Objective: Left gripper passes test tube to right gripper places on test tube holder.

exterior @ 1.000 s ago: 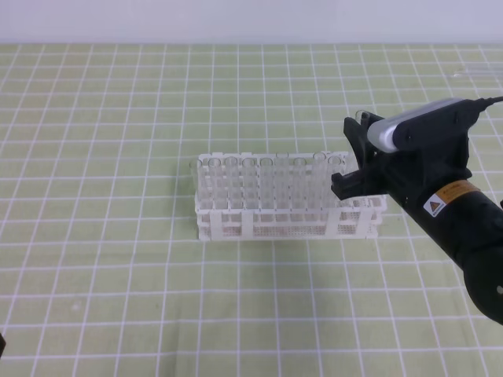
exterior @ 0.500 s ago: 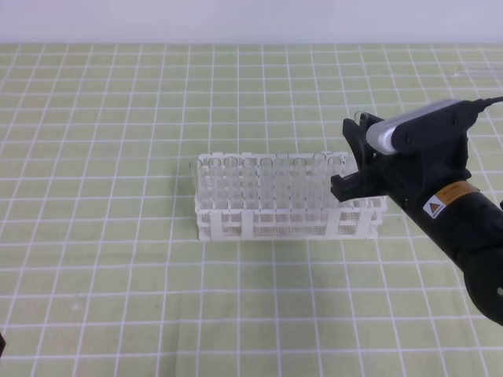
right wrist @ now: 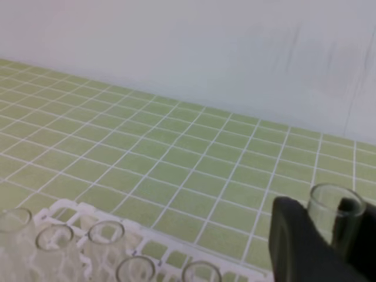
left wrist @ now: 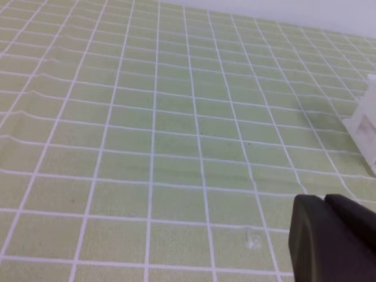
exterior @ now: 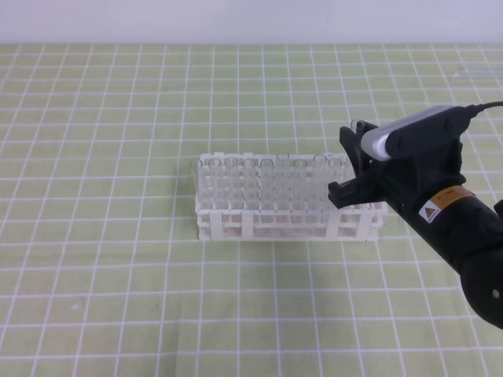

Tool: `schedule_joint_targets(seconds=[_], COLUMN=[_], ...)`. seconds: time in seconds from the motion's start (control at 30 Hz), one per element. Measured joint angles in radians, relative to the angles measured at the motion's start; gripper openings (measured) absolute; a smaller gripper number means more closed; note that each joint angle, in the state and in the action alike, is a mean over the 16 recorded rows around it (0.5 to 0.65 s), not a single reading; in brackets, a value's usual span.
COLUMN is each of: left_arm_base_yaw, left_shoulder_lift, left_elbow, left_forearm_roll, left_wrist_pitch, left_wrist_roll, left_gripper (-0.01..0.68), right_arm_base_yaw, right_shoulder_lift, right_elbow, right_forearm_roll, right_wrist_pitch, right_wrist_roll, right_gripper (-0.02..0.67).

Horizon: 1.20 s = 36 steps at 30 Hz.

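Over right end of white plastic lattice rack [exterior: 287, 200] on green gridded table [exterior: 118, 275], right black hand [exterior: 351, 163] gripped clear glass test tube [right wrist: 329, 207] upright between fingers [right wrist: 296, 241], above rack's holes. Left black hand [left wrist: 338, 241] closed, empty, away from rack.

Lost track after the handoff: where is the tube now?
High view, right side: the tube stands upright in the right claw, over the rack's right end.
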Motion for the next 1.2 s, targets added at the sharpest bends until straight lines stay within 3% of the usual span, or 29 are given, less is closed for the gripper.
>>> schedule_joint_targets(seconds=[0.47, 1.0, 1.2], left_arm_base_yaw=[0.005, 0.005, 0.005], left_shoulder_lift=[0.007, 0.007, 0.007], left_elbow=[-0.002, -0.004, -0.003], left_forearm_roll=[0.0, 0.0, 0.0], left_wrist_pitch=[-0.009, -0.006, -0.008], left_wrist_roll=[0.0, 0.001, 0.002], left_gripper=[-0.002, -0.003, -0.002], right_arm_base_yaw=[0.0, 0.0, 0.0], right_shoulder_lift=[0.0, -0.045, -0.184], right_elbow=[0.067, 0.079, 0.079], right_forearm_roll=[0.002, 0.008, 0.009], right_wrist_pitch=[-0.083, -0.094, -0.068], right_wrist_roll=[0.001, 0.004, 0.0], right_gripper=[0.124, 0.367, 0.289])
